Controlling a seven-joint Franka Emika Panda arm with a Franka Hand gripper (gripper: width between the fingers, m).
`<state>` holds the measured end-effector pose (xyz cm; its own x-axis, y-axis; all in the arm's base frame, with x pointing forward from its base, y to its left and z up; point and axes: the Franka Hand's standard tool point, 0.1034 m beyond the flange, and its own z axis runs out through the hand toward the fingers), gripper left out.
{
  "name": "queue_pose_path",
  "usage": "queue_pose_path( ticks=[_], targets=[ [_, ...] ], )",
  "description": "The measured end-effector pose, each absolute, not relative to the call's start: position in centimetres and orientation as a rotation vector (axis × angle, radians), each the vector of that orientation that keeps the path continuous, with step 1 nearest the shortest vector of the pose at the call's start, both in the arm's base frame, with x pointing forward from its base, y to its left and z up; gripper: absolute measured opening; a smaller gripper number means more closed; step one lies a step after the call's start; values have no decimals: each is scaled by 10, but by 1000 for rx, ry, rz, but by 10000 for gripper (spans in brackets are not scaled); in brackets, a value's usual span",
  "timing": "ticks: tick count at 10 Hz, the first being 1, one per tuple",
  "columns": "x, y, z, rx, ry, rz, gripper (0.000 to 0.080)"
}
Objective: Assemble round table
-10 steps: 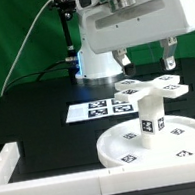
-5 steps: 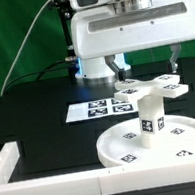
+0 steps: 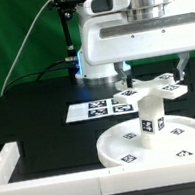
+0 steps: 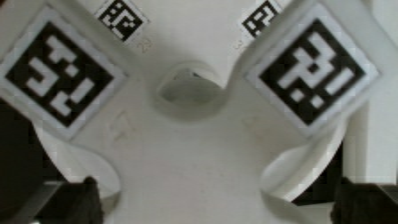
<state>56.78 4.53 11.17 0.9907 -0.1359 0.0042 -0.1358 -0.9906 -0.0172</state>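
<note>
At the nine o'clock side of the exterior view a white border rail (image 3: pixel 15 156) lay along the table edge, with black table (image 3: pixel 40 99) behind it. Toward the centre, at about ten o'clock from the disc, the marker board (image 3: pixel 95 110) lay flat.

Right of that, at five o'clock in the view, the large round disc (image 3: pixel 128 146) rested flat on the table. The short thick post (image 3: pixel 149 116) stood upright at its middle, so that joint appeared already made. The X-shaped cross base (image 3: pixel 155 89) sat across the top of the post, at twelve o'clock from the disc.

Directly above it hung the gripper (image 3: pixel 154 74), its fingers (image 3: pixel 126 80) spread wide and straddling the base, one dark tip at each side. The wrist view agreed: the tagged arms of the cross base (image 4: pixel 196 150) filled the picture, an open notch between them, and the fingertips (image 4: pixel 68 200) stood apart at either edge, pinching nothing that could be seen.

By my reading, the build was far along: disc, post and base were stacked. Whether the base was fully seated or fastened could not be told; tightening it probably remained.
</note>
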Motion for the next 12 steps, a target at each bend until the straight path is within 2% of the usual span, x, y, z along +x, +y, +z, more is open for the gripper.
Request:
queue_pose_path(
  ticks=[7,12],
  targets=[
    [568,42,111,-3103,339,-31,649],
    [565,39,102,-3105,393,-21,649]
  ],
)
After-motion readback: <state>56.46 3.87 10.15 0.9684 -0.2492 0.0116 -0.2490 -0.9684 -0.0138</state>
